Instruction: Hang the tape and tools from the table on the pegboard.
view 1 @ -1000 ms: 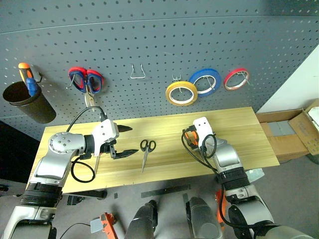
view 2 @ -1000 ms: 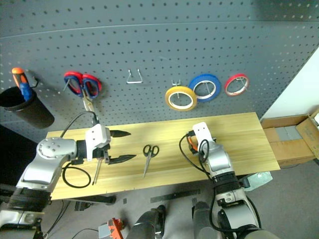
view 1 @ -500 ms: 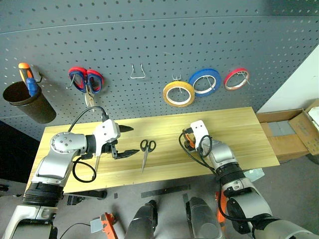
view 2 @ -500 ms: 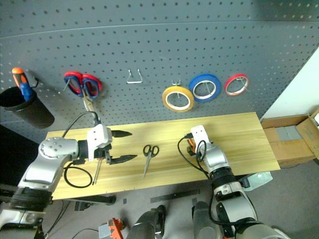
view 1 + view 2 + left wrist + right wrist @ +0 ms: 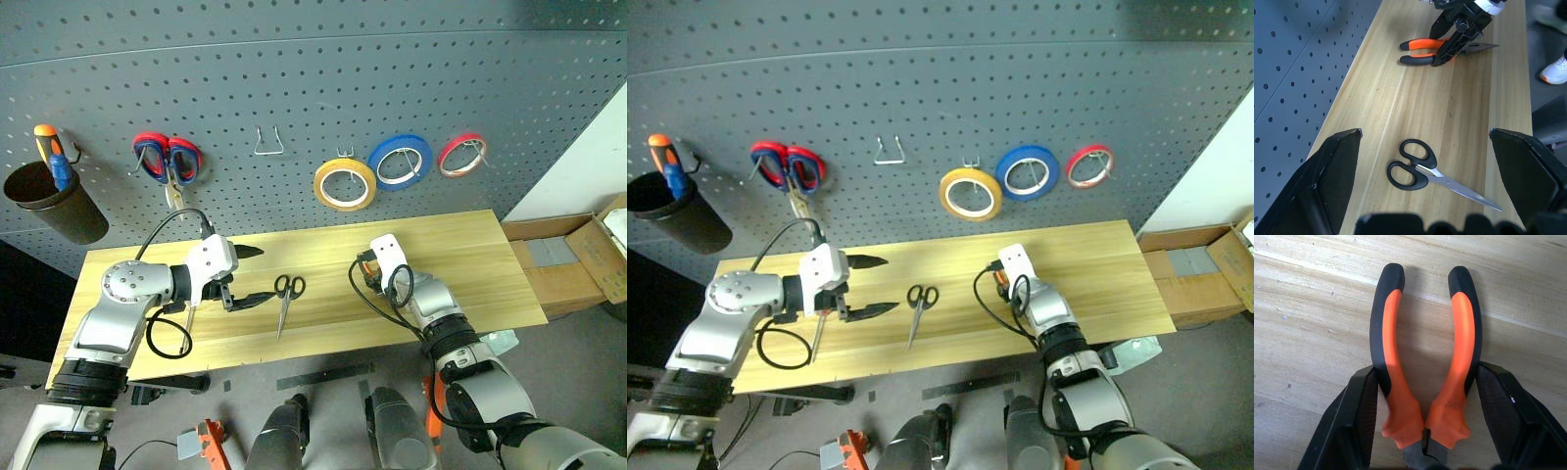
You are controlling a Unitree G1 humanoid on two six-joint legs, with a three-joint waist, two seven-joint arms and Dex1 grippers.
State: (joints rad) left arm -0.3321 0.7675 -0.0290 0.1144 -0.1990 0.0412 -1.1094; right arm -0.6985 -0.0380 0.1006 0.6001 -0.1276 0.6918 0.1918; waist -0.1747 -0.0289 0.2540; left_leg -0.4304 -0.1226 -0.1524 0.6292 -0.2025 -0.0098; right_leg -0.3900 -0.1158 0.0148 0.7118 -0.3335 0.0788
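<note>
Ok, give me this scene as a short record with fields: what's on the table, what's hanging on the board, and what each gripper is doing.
on table: black-handled scissors, pliers, red-handled screwdriver
on pegboard: yellow tape, blue roll, red roll, red-and-blue scissors
free hook: bare, between the hung scissors and the yellow tape
cup: dark, on the board's left, holding an orange-and-blue tool
left gripper: open, empty, over the table beside the black-handled scissors
right gripper: fingers either side of the pliers' handles, pliers lying on the table
</note>
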